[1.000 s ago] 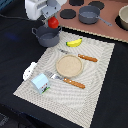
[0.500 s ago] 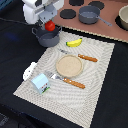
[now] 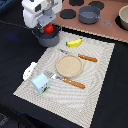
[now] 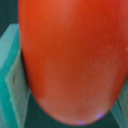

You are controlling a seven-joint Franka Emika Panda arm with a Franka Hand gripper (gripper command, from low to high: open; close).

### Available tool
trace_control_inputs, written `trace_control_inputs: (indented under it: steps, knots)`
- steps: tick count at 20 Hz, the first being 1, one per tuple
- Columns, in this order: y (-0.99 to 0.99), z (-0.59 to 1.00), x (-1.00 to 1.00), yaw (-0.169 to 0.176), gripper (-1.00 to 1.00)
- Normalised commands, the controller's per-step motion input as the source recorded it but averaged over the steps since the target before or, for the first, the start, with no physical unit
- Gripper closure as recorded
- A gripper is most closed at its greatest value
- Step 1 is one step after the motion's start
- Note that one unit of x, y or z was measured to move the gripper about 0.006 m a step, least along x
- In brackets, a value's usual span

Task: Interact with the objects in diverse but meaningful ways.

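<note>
Since a second ago the gripper (image 3: 48, 27) has dropped closer to the grey two-handled pot (image 3: 50, 39) at the placemat's (image 3: 95, 75) far corner on the exterior view's left, and it now hangs just over the rim. Its jaws are closed on the red tomato (image 4: 70, 60), which fills the wrist view between the teal pads (image 4: 11, 75), so the pot's opening lies straight below the jaws and, as I judge it, the coming move is a short drop and release. No readable writing shows; the carton (image 3: 40, 83) bears only a green mark.
</note>
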Motion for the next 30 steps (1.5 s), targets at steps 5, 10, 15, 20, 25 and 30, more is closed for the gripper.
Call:
trace_control_inputs:
  steps: [5, 10, 15, 20, 25, 30]
  knots:
    - [0.02, -0.25, -0.12, 0.0, -1.0]
    - [0.01, -0.04, -0.15, 0.0, -1.0]
    - [0.14, 0.88, -0.18, -0.039, -1.0]
    - [0.11, 0.78, -0.24, -0.049, -1.0]
    - [-0.04, 0.34, -0.14, -0.01, -1.0]
    - [-0.66, 0.01, -0.04, 0.006, -1.0]
